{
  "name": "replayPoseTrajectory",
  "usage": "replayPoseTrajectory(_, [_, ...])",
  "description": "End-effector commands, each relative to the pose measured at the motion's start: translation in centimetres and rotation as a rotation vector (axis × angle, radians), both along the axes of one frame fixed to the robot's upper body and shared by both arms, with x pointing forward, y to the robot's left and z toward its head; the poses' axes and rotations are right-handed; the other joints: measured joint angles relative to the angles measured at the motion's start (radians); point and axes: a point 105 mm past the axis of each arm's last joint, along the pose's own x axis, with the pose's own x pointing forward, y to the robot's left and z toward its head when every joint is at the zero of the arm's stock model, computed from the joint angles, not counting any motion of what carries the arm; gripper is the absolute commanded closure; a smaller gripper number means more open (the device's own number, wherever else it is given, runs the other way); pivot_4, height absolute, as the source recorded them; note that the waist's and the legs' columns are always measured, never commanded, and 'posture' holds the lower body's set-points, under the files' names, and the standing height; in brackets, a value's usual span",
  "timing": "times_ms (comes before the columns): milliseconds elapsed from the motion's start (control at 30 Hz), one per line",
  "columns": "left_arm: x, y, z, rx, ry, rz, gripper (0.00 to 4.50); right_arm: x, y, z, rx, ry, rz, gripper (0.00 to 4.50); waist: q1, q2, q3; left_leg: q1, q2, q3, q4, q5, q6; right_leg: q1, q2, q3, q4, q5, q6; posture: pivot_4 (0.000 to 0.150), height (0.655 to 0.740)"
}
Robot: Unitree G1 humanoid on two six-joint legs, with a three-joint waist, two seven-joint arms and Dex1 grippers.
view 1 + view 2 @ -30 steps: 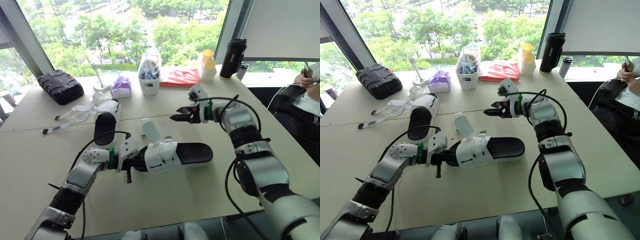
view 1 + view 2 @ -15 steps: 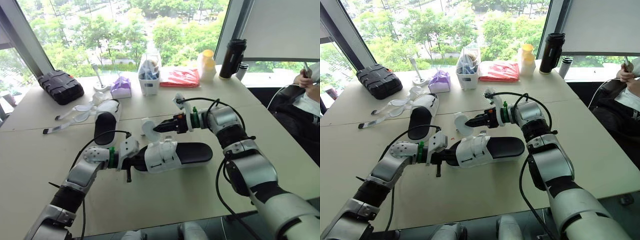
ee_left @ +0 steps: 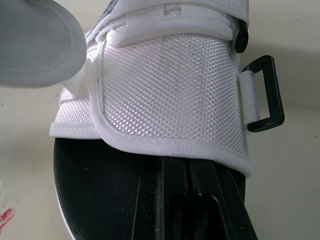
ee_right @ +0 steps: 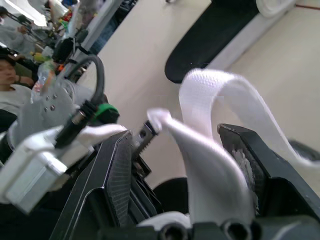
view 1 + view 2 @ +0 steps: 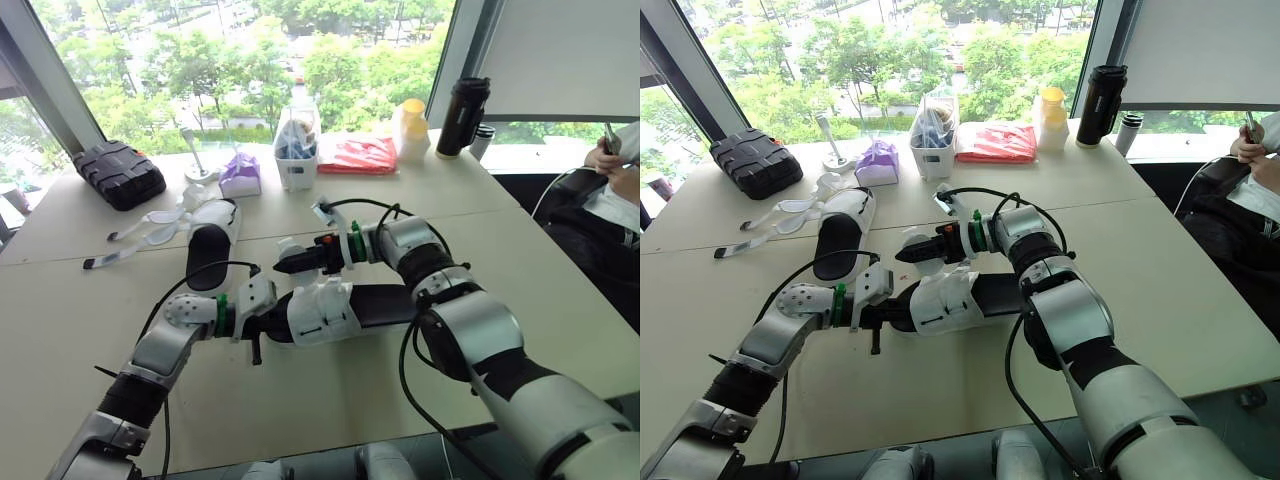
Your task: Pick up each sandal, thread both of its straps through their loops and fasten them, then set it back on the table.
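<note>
The near sandal (image 5: 335, 308), black sole with white straps, lies on the table (image 5: 300, 400) in front of me. My left gripper (image 5: 262, 320) is shut on one end of its sole (image 3: 100, 185). One white strap (image 3: 170, 85) lies across the sole beside a black loop (image 3: 262, 95). The other strap (image 4: 215, 95) stands up free, and my right gripper (image 5: 284, 265) is open with that strap between its fingers (image 4: 122, 175). A second sandal (image 5: 212, 245) lies behind at the left, its straps (image 5: 140, 235) spread loose on the table.
Along the window edge stand a black case (image 5: 120, 172), a purple pack (image 5: 241, 175), a clear container (image 5: 297, 150), a red packet (image 5: 360, 155), a yellow bottle (image 5: 411, 128) and a black flask (image 5: 451, 116). A person (image 5: 620, 170) sits at the far right.
My right gripper has travelled left from above the sandal's far side to the upright free strap, which now sits between its fingers. The left gripper and the sandal have stayed put.
</note>
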Motion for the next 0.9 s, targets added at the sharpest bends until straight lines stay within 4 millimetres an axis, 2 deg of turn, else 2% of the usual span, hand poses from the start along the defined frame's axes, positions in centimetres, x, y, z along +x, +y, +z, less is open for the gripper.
replayPoseTrajectory(33, [0.0,1.2,-1.8,0.058,0.051,0.057,4.50,0.2,1.2,2.2,0.070,-0.037,0.005,1.54,0.000,0.000,0.000,0.000,0.000,0.000,0.000,0.000,0.000,0.000,0.000,0.000,0.000,0.000,0.000,0.150,0.7400])
replayPoseTrajectory(433, [-0.1,1.2,-1.9,0.058,0.047,0.058,4.50,1.0,1.9,4.7,0.157,-0.053,-0.054,1.54,-0.001,0.000,0.000,-0.001,0.000,0.001,0.000,0.000,0.000,-0.002,0.000,0.002,0.002,0.000,0.000,0.150,0.7400])
replayPoseTrajectory(833, [-0.2,0.8,-2.1,0.056,0.050,0.043,4.50,1.1,1.7,5.9,0.189,-0.070,-0.052,1.54,-0.001,0.000,0.000,-0.001,0.000,0.002,0.000,0.000,0.000,-0.002,0.000,0.002,0.002,0.000,0.000,0.150,0.7400])
replayPoseTrajectory(867, [-0.2,0.8,-2.1,0.056,0.051,0.043,4.50,1.1,1.7,6.1,0.195,-0.070,-0.049,2.07,-0.001,0.000,0.000,-0.001,0.000,0.002,0.000,0.000,0.000,-0.002,0.000,0.002,0.002,0.000,0.000,0.150,0.7400])
replayPoseTrajectory(900, [-0.2,0.7,-2.2,0.056,0.052,0.042,4.50,1.0,1.7,6.2,0.199,-0.071,-0.046,2.41,-0.001,0.000,0.000,-0.001,0.000,0.002,0.000,0.000,0.000,-0.002,0.000,0.002,0.002,0.000,0.000,0.150,0.7400])
